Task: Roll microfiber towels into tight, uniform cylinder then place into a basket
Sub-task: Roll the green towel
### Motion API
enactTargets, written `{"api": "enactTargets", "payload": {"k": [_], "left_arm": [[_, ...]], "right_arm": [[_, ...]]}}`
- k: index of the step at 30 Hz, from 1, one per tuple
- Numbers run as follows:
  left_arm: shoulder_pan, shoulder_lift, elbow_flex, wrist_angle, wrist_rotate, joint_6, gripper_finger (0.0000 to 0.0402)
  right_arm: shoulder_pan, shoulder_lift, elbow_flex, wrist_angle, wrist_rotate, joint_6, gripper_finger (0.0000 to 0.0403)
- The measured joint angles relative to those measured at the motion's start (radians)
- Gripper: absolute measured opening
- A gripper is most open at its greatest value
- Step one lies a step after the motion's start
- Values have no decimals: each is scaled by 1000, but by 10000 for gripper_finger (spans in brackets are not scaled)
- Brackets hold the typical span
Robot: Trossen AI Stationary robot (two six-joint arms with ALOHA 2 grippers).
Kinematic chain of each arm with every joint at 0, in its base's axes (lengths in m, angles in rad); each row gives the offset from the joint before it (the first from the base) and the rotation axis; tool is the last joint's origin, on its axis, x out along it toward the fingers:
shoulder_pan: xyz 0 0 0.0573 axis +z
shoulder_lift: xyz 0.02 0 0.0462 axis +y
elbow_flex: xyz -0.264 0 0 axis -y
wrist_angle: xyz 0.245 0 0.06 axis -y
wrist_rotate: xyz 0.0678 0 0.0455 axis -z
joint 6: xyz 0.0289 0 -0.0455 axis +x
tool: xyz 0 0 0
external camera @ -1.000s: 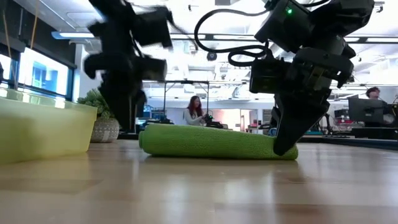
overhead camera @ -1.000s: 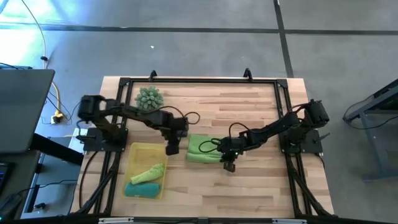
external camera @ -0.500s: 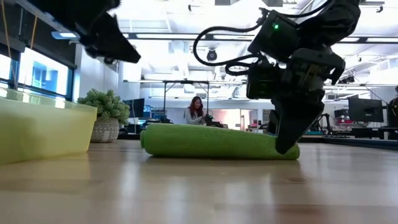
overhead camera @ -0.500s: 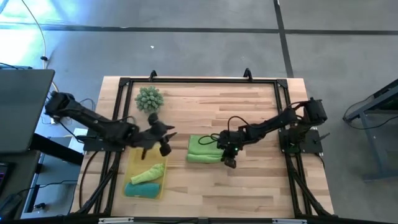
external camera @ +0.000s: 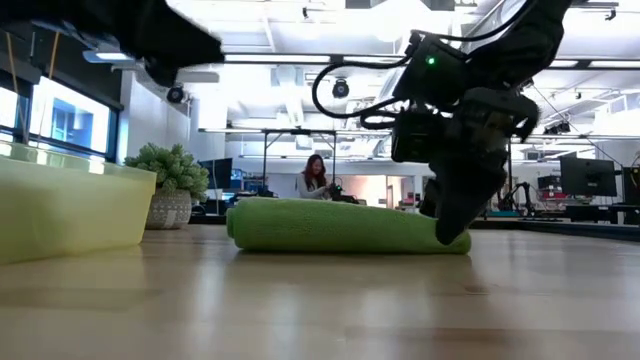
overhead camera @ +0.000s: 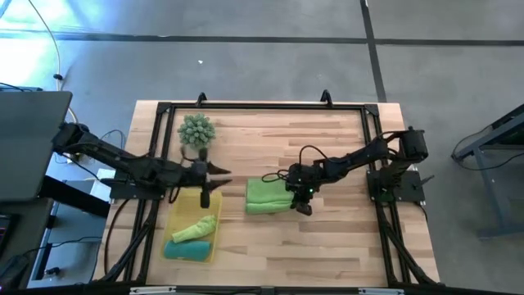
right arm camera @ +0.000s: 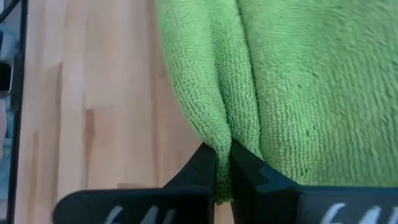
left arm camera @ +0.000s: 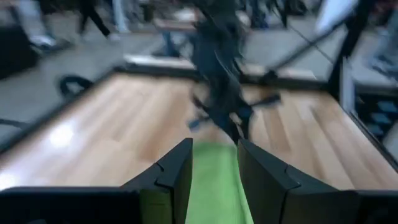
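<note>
A lime green towel lies folded into a thick flat bundle on the wooden table; it also shows in the low view. My right gripper is shut on it at its near right corner. My left gripper is open and empty, raised to the left of the towel over the basket's far end; the towel shows between its fingers in the left wrist view. The yellow basket holds a lime green rolled towel and a teal towel. My right gripper pinches a raised fold of the towel between its two fingers, at the towel's right end near its near edge. The fingers come slanting down from the table's right side. The towel lies on the table, slack.
A spiky pale-green potted plant sits near the table's far left corner. The basket's wall stands left of the towel. A black frame runs along the table's edges. A person sits in the room behind.
My left gripper has pulled away from the towel's left end, going up and toward the table's left edge, and now hangs over the basket's far end. My right gripper has stayed shut on the towel and moved slightly toward the far edge.
</note>
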Motion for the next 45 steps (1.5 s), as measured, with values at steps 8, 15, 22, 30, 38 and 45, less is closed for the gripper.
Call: {"api": "enactTargets", "payload": {"k": [8,15,22,30,38,45], "left_arm": [[59,229,4,15,148,8,135],[80,406,87,17,190,182,167],[133,558,175,14,188,346,170],[229,716,222,12,333,322,170],[281,793,263,14,259,400,170],[301,805,275,13,259,469,170]], "right_arm": [[-62,1,1,4,-37,103,3],[-128,0,1,5,-51,165,3],[-199,0,1,7,-54,188,3],[-242,0,1,4,-54,185,3],[-247,-1,1,7,-51,181,3],[-247,-1,1,8,-51,171,3]]}}
